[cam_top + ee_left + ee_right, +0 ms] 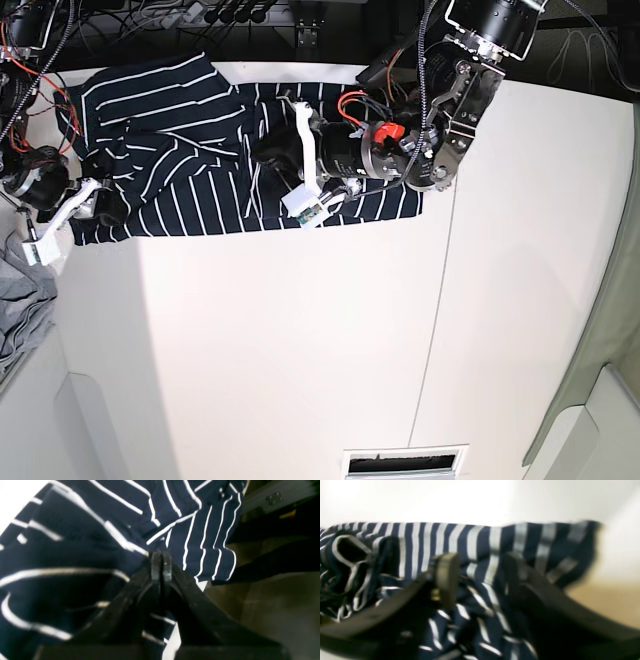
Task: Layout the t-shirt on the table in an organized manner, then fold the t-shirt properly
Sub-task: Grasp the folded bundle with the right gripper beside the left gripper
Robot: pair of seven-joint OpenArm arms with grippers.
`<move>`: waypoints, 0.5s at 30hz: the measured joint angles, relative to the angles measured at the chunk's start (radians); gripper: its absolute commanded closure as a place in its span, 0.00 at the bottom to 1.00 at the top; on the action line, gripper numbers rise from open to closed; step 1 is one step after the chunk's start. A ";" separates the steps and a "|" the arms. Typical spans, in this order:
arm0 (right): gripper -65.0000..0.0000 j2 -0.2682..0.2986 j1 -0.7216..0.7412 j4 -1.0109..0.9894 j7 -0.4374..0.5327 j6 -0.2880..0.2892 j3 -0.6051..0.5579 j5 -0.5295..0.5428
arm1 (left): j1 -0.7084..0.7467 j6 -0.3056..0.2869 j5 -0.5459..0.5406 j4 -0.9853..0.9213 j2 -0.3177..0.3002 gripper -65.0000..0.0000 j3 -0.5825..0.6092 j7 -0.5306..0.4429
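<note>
The dark navy t-shirt (190,150) with thin white stripes lies crumpled at the table's (300,350) far left corner. My left gripper (262,150) reaches over the shirt's middle. In the left wrist view its fingertips (161,557) are pressed together with striped fabric (75,542) bunched up to them. My right gripper (108,205) is at the shirt's left hem. In the right wrist view it (480,577) stands open, its fingers (446,577) apart over the wrinkled cloth (475,545).
A plain grey garment (20,310) hangs off the table's left edge. Cables and sockets (200,12) run along the back edge. A thin dark seam (435,330) crosses the tabletop, and a slot (405,462) sits at the front edge.
</note>
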 measured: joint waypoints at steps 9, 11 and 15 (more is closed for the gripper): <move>0.31 0.040 -0.003 -0.191 0.017 0.000 0.028 -0.004 | 0.000 0.000 -0.051 0.061 -0.031 1.00 0.001 0.002; 0.31 0.042 -0.004 -0.221 0.033 0.013 0.029 0.001 | 0.000 0.000 -0.051 0.061 -0.031 1.00 0.001 0.002; 0.31 0.042 0.001 -0.255 0.062 0.013 0.029 0.009 | 0.000 0.000 -0.051 0.061 -0.031 1.00 0.000 0.002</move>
